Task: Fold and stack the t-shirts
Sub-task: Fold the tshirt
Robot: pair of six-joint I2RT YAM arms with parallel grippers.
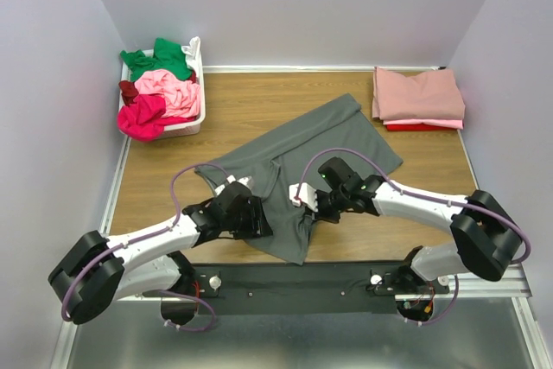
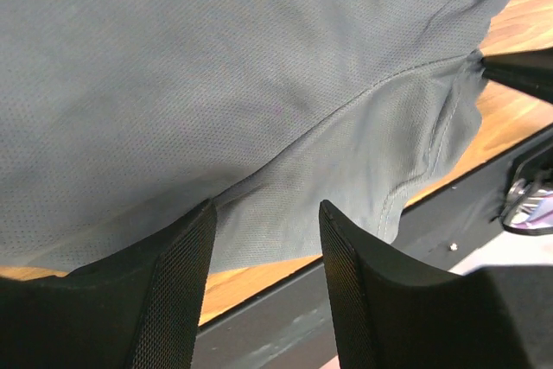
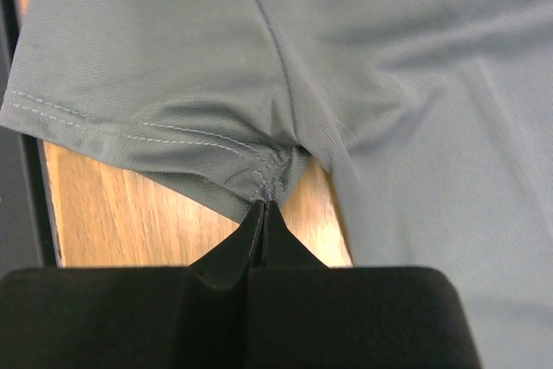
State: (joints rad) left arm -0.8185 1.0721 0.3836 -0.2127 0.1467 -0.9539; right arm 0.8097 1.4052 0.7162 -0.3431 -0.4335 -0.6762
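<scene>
A dark grey t-shirt (image 1: 302, 149) lies spread and partly rumpled across the middle of the table, with one sleeve near the front edge. My right gripper (image 1: 300, 202) is shut on the grey shirt's sleeve hem, pinching the seam (image 3: 275, 181) at the fingertips (image 3: 266, 206). My left gripper (image 1: 262, 220) is open, and its two black fingers (image 2: 181, 274) reach in over the shirt's lower edge (image 2: 285, 196). Nothing is held between them. The right gripper's finger shows at the right edge of the left wrist view (image 2: 518, 71).
A white basket (image 1: 192, 123) at the back left holds green (image 1: 160, 60), pink (image 1: 168, 88), magenta (image 1: 143, 117) and maroon shirts. A folded dusty rose shirt (image 1: 417, 95) lies on a red one (image 1: 415, 127) at the back right. The black front rail (image 2: 285, 317) runs just below the shirt.
</scene>
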